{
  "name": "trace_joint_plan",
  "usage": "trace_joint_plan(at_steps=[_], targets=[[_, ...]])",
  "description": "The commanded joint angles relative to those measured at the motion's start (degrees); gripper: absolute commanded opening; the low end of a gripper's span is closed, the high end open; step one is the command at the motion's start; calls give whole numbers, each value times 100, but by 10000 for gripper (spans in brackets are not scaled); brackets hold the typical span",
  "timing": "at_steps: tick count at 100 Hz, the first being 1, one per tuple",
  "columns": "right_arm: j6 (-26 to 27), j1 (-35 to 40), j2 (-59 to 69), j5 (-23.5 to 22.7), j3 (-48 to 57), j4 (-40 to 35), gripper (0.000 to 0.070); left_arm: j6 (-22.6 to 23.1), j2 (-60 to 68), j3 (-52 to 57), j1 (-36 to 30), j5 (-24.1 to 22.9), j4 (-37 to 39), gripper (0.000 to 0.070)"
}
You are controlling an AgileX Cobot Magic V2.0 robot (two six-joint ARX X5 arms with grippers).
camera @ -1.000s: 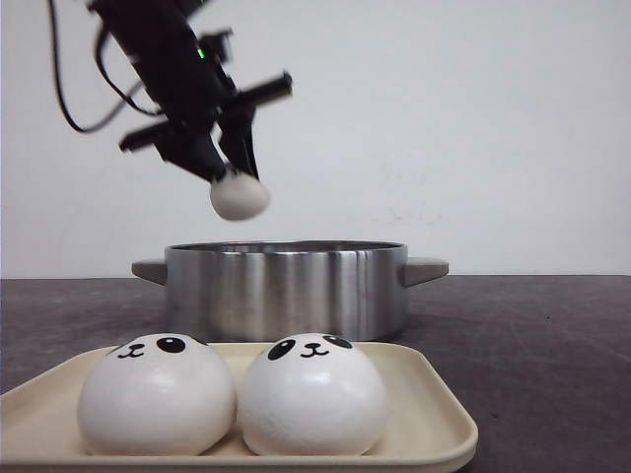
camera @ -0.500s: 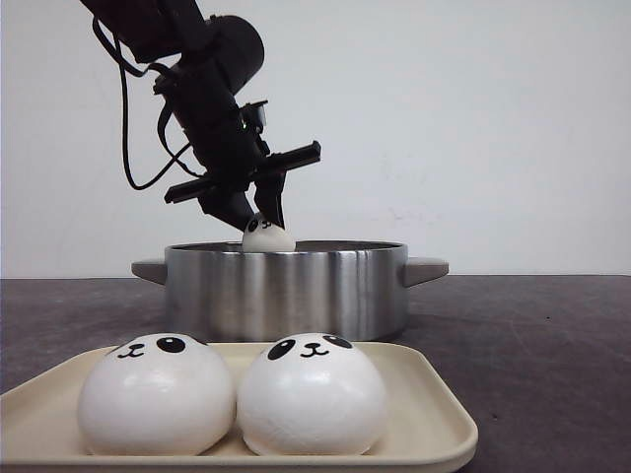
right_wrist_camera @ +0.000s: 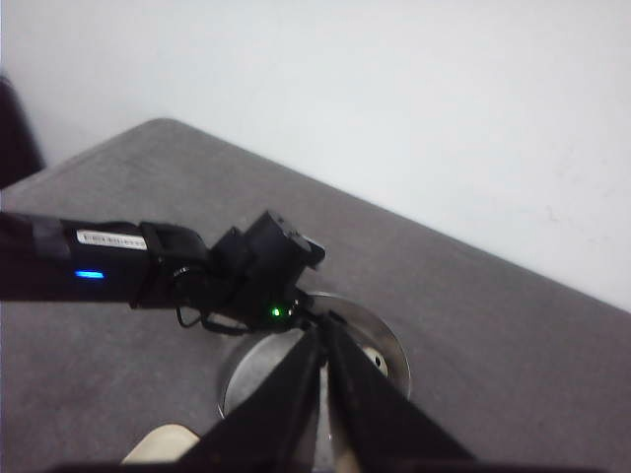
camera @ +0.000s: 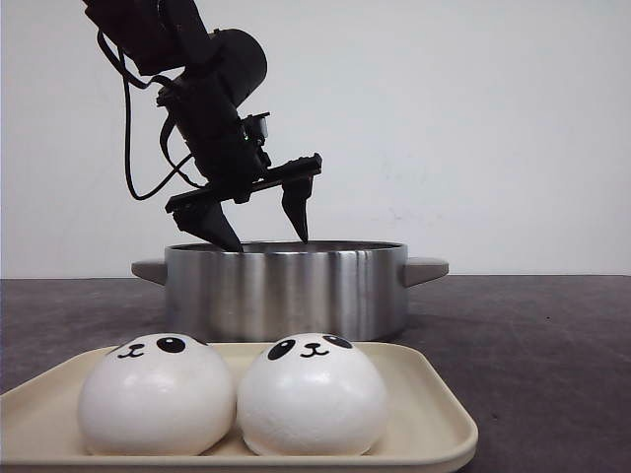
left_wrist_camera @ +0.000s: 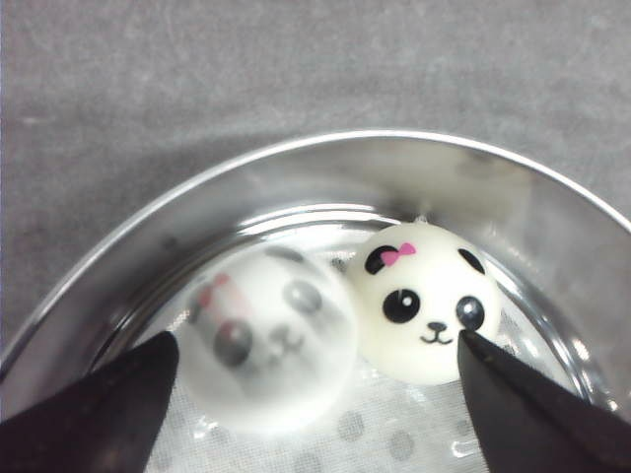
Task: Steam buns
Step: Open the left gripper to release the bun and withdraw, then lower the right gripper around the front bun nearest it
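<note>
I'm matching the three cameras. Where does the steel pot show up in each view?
Front view: the steel pot stands mid-frame behind the tray, under the open left gripper.
Left wrist view: its rim arcs across, with two buns inside.
Right wrist view: a small part, low in the centre.
Shared landmark: the left gripper above the pot.

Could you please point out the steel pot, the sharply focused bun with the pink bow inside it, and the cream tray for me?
steel pot (camera: 286, 291), front view, on its side wall.
bun with the pink bow (left_wrist_camera: 426, 301), left wrist view, on its face.
cream tray (camera: 434, 419), front view, on its bare right side.
</note>
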Motion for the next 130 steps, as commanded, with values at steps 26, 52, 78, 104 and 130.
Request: trace_joint_plan(at_steps=[26,52,78,104,130], targets=[[264,35,81,70,-382,-448,6,55,-254,1161,-74,-7,-1121,554],[1027,-245,70,-684,-2393,-249,7,525,-1764,1161,-114,-52,-1626,554],[2116,-319,76,-2120,-4758,1572,6,474,-3447,1161,-164,44,-2385,554],[2629,-319,87,-2791,-5928,2446,354,485,-4686,1161,-382,39,-2828,553],[2656,-378,463,-3309,-5991,2658,354,481,-5309,1161,-409,39,-3053,553]])
